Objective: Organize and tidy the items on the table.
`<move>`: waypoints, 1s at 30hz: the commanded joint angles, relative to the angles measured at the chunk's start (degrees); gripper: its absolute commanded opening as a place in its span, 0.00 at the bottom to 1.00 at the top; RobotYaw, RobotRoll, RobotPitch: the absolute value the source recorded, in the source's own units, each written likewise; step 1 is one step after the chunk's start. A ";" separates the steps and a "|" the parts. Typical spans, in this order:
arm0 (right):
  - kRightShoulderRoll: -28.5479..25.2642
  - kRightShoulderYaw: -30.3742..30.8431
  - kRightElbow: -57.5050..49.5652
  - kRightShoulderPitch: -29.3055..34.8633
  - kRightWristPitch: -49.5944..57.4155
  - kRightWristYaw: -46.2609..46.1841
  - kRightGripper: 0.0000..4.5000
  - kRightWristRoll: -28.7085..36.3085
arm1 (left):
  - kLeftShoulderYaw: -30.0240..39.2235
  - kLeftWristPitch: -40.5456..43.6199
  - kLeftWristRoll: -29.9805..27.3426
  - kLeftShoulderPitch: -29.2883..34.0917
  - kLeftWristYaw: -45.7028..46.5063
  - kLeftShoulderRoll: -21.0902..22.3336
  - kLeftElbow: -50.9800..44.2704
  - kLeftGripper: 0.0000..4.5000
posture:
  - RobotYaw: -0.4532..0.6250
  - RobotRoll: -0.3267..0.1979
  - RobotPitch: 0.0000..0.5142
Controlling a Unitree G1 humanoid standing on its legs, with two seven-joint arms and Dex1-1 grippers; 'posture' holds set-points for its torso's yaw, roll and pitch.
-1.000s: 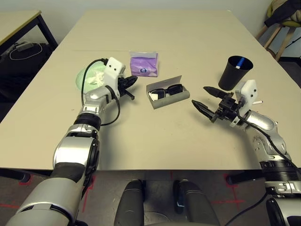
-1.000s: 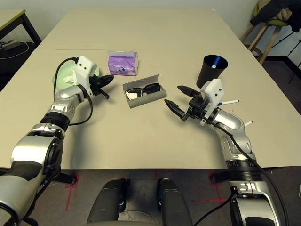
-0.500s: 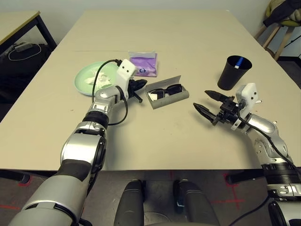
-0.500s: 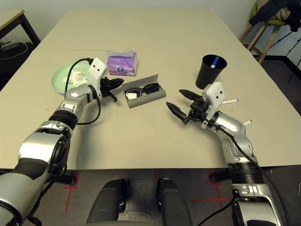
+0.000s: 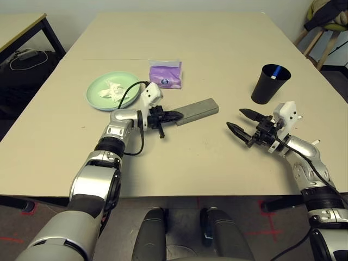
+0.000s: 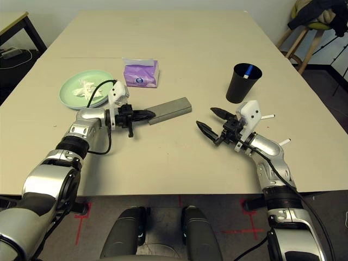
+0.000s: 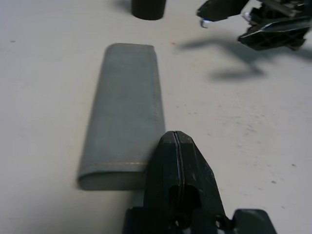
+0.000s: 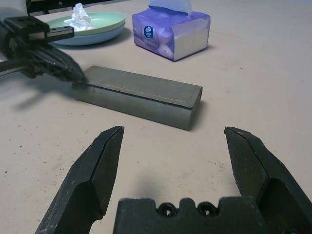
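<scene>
Right gripper [image 6: 211, 120]: nearest me, right of the case and apart from it, fingers spread wide, holding nothing, aimed at the case's long side.
Left gripper [image 5: 175, 115]: fingers pressed together on nothing, tip touching the case's near-left end.
Case [image 5: 196, 110]: grey, lid down, lying flat at the middle of the table [image 5: 217, 49]; I can't see sunglasses, so I judge them to be inside.
Plate [image 5: 98, 100]: green over a pale blue one, beyond and left of the case, a crumpled tissue [image 5: 113, 88] on it.
Tissue pack [image 5: 166, 74]: purple, upright, just beyond the case.
Cup [image 5: 268, 84]: black, well right of and beyond the case, a blue-white pen [image 5: 277, 70] standing in it.
Step in hand: I judge the case-closing step to be at its end, with the left tip on the shut lid.
Next move: as I read it, back the left tip off without dragging the case, then open the left gripper and bring it square across the case's narrow width to move it.
</scene>
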 commanded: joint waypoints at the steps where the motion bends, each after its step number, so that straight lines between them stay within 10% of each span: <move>1: -0.83 -0.44 0.86 -0.68 -0.43 0.45 1.00 -0.18 | -0.78 0.64 0.02 0.69 -0.39 0.76 -1.58 0.01 | 0.52 0.62 0.18; 11: -6.33 1.85 -2.44 -3.40 7.65 6.28 1.00 0.18 | 1.55 5.18 -7.71 2.92 -4.87 0.62 -15.97 0.01 | 0.53 0.62 0.18; 24: -30.72 13.43 -0.88 -9.93 7.77 36.09 1.00 -8.93 | -2.58 14.93 -11.06 12.68 -2.71 2.43 -38.04 0.99 | 0.52 0.62 0.17; 30: -37.96 21.69 9.55 -15.67 -9.39 38.95 1.00 -24.43 | -4.13 13.58 -10.02 13.22 -0.94 2.42 -37.85 0.99 | 0.52 0.62 0.18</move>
